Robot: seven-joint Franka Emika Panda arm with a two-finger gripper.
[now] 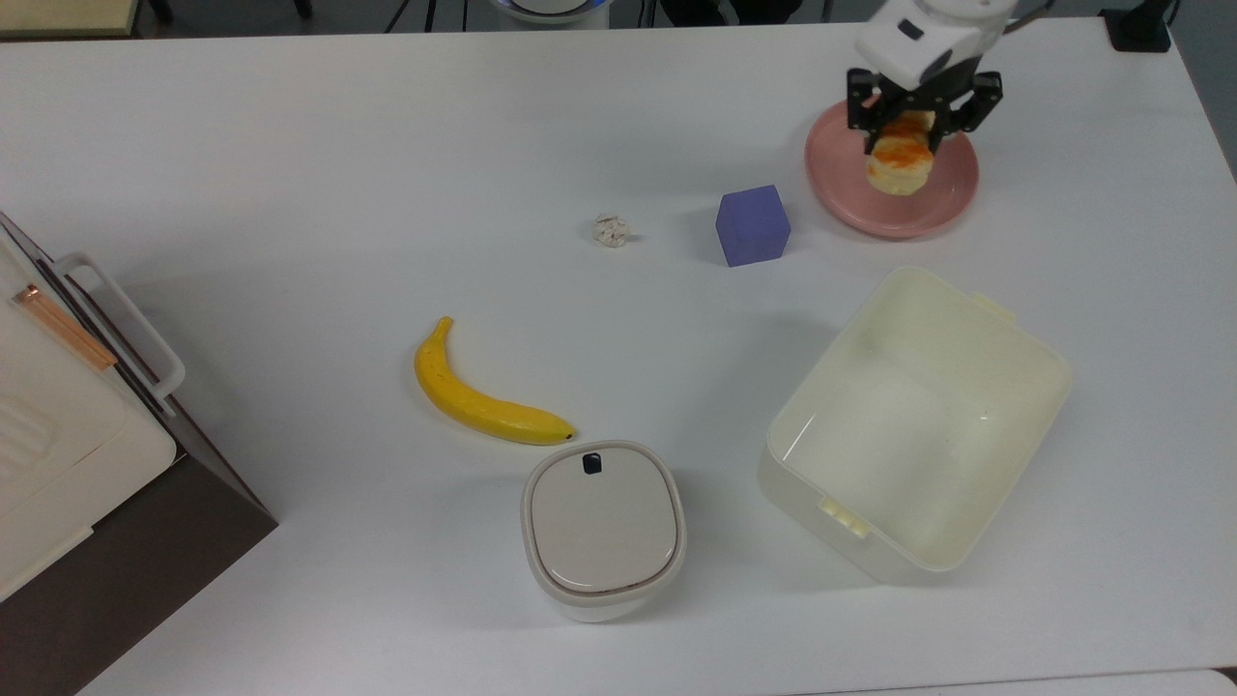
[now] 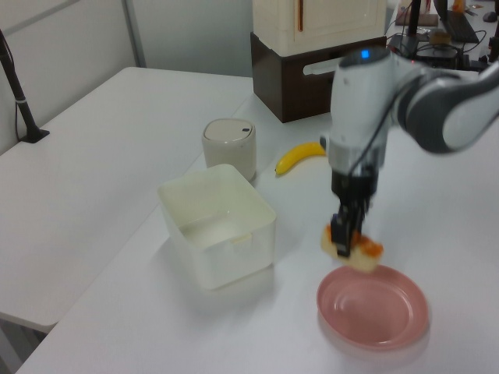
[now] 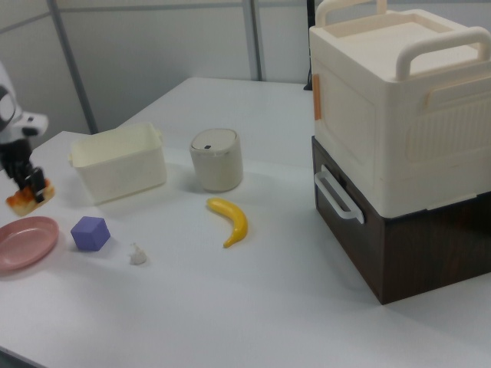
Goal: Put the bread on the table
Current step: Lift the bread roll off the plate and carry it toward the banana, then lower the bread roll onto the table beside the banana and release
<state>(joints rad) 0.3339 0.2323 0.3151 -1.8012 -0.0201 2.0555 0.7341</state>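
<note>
Bread: the bread (image 2: 352,246) hung in the air above the pink plate (image 2: 373,307), clear of its surface, pinched between the fingers of the gripper (image 2: 344,234).
Gripper: the gripper was clenched on the bun, pointing straight down over the plate (image 1: 892,174) near the table's far corner in the top view.
Done: the pickup looked complete.
Left: carrying the bun sideways off the plate, lowering it onto bare table (image 1: 319,164), and letting go.
Nearby: a purple cube (image 1: 752,224) stood just beside the plate; an open cream bin (image 1: 918,425) sat near it.
Further off: a tiny whitish lump (image 1: 611,230), a banana (image 1: 483,391) and a lidded canister (image 1: 604,527) lay well apart from the plate.
Obstacles: the cube and bin probably narrowed the closest landing spots; open table lay beyond the cube.
</note>
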